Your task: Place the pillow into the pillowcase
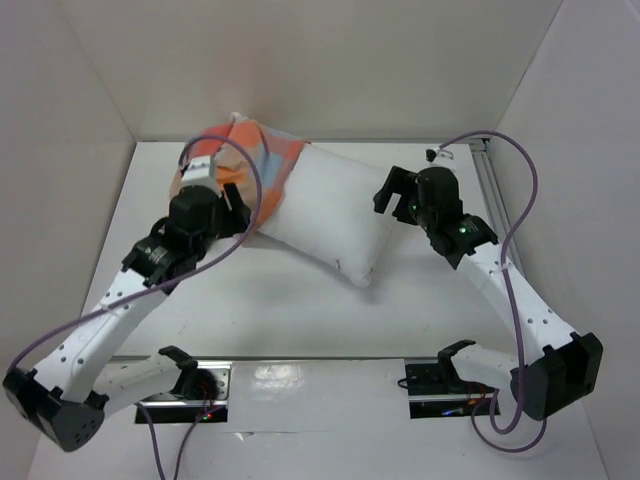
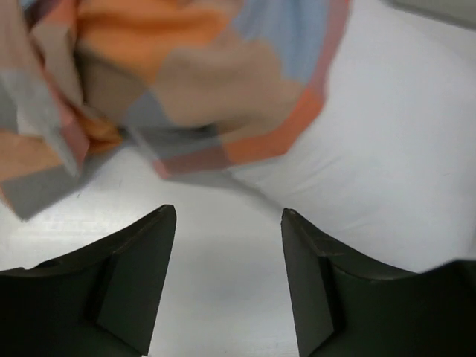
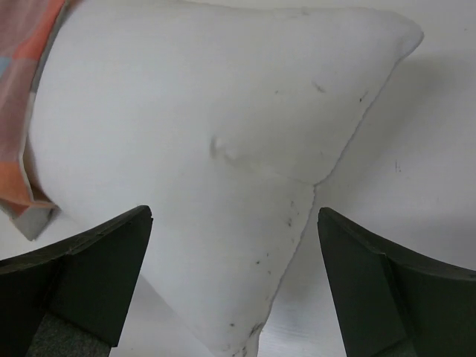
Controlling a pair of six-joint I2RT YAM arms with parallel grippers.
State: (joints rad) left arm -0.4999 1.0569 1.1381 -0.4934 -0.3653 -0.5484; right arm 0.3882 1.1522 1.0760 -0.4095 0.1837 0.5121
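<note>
The white pillow [image 1: 335, 210] lies slanted at the back of the table. Its far left end sits inside the checked orange, grey and blue pillowcase [image 1: 255, 155], which is bunched there. My left gripper [image 1: 222, 183] hovers at the pillowcase's near edge. In the left wrist view it [image 2: 228, 212] is open over bare table, just short of the pillowcase [image 2: 208, 82] and pillow [image 2: 372, 163]. My right gripper [image 1: 393, 197] is beside the pillow's right end. In the right wrist view it [image 3: 235, 212] stands wide open, with the pillow's [image 3: 208, 111] lower corner between the fingers, untouched. The pillowcase [image 3: 26, 67] edge shows at left.
White walls close in the white table [image 1: 300, 310] on the left, back and right. A metal rail [image 1: 490, 185] runs along the right side. Purple cables [image 1: 525, 215] loop above both arms. The arm bases [image 1: 440, 385] stand at the near edge.
</note>
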